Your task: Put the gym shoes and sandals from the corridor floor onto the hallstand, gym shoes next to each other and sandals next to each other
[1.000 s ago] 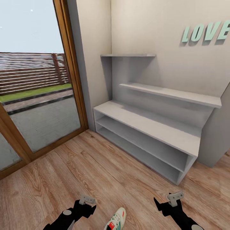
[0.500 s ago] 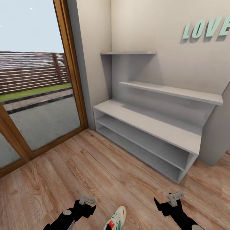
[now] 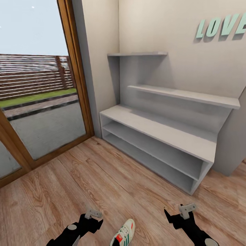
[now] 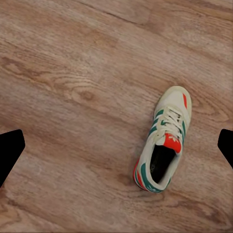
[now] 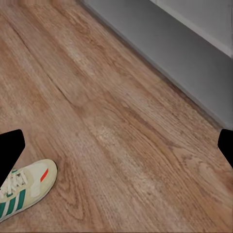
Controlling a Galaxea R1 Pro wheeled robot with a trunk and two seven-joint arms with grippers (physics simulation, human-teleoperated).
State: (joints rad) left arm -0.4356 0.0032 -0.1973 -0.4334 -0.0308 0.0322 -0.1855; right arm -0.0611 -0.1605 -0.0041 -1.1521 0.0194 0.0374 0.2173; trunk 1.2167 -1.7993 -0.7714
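Cream-white green-striped gym shoe [image 3: 124, 233] lies untouched on the wood-plank floor [image 3: 102, 177] between both open, empty grippers, left [image 3: 91, 216] and right [image 3: 182, 211], as the view tilts slightly and the grey hallstand [image 3: 160, 131] stays bare.

The head camera has tilted or moved a little: the hallstand [image 3: 160, 136] and its wall shelves sit slightly higher in the head view than a second ago, as do the LOVE letters [image 3: 222, 28]. More floor [image 3: 112, 184] now shows between the hallstand and the grippers. The gym shoe [image 3: 123, 234] and both arms lie in the same place at the lower edge.
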